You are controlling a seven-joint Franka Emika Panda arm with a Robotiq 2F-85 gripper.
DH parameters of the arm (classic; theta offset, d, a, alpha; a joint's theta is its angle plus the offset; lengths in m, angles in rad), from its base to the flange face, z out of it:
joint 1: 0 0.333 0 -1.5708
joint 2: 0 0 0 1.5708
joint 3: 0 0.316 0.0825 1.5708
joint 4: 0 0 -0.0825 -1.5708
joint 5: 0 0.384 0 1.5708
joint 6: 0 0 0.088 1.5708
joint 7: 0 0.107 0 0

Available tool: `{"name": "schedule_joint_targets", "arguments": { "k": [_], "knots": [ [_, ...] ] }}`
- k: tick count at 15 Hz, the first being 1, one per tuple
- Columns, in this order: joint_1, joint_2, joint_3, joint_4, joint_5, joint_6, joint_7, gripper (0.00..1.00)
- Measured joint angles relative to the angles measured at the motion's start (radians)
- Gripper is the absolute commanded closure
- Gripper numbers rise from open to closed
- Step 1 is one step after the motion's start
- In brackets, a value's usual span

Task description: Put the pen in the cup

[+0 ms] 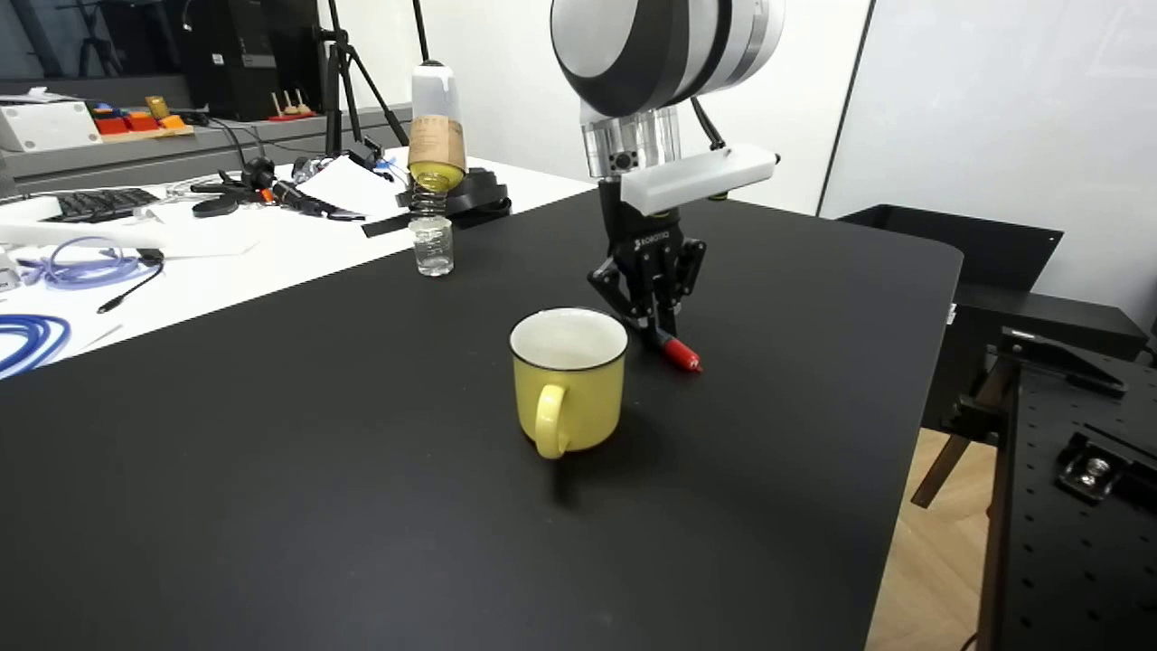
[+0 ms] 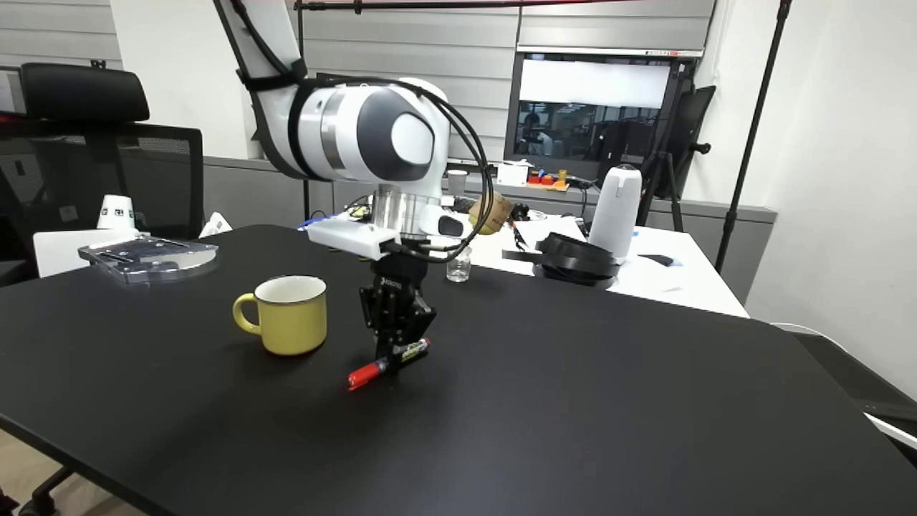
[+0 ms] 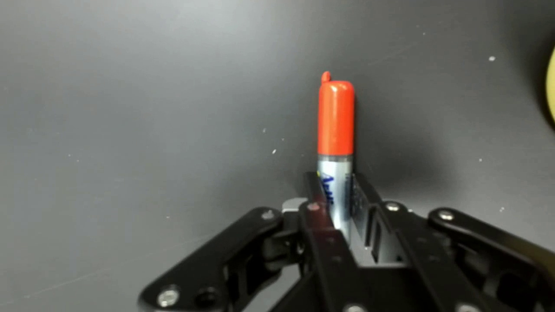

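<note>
The pen has a red cap and a silver-white barrel; it shows in both exterior views (image 1: 682,354) (image 2: 369,374) and in the wrist view (image 3: 336,119). My gripper (image 1: 654,327) (image 2: 390,357) points down, with its fingers closed against both sides of the barrel (image 3: 334,177). The red cap sticks out past the fingertips. The pen is at or just above the black table; I cannot tell whether it touches. The yellow cup (image 1: 592,398) (image 2: 295,326) stands upright beside the gripper, its white inside visible. Only its edge (image 3: 551,86) shows at the wrist view's right.
A small clear jar stands at the table's edge by the white desk. A clear plastic plate (image 2: 154,256) lies near the far edge. A white desk with cables (image 1: 99,267) adjoins the black table (image 2: 573,416).
</note>
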Motion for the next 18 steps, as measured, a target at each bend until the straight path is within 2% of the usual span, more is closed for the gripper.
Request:
{"name": "schedule_joint_targets", "arguments": {
  "k": [5,11,18],
  "knots": [
    [0.001,-0.049,-0.004,0.001,-0.007,0.007,0.0,0.95],
    [0.045,-0.239,-0.009,-0.041,-0.103,0.003,0.004,0.95],
    [0.086,-0.4,0.097,-0.129,-0.125,0.004,-0.001,0.95]
  ]
}}
